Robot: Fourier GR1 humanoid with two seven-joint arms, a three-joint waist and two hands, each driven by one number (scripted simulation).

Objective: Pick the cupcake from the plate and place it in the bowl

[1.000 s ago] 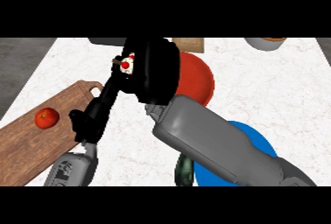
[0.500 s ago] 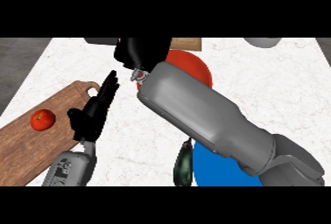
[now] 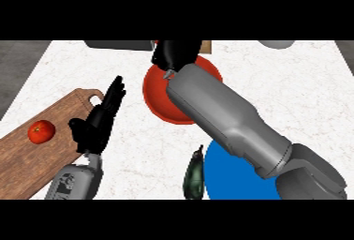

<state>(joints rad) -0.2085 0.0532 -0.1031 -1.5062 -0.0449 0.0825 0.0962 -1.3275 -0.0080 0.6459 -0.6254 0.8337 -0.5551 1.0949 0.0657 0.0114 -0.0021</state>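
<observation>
My right hand (image 3: 176, 54) is at the back of the counter, over the far rim of the red bowl (image 3: 158, 96). Its fingers are curled downward, and only a small red-and-white bit of the cupcake (image 3: 169, 73) shows at the hand's upper left. My right forearm crosses the bowl and hides much of it. The blue plate (image 3: 224, 180) lies near the front edge, partly under that arm, with nothing visible on it. My left hand (image 3: 97, 123) rests open, fingers straight, at the edge of the cutting board.
A wooden cutting board (image 3: 27, 159) with a red tomato (image 3: 40, 131) lies at the left. A dark green vegetable (image 3: 194, 176) sits beside the plate. A grey object (image 3: 117, 44) and a grey bowl (image 3: 276, 44) stand along the back edge.
My right hand has moved from left of the bowl to over its far rim, carrying the cupcake, which showed red and white before and is now almost hidden. The left hand stayed put.
</observation>
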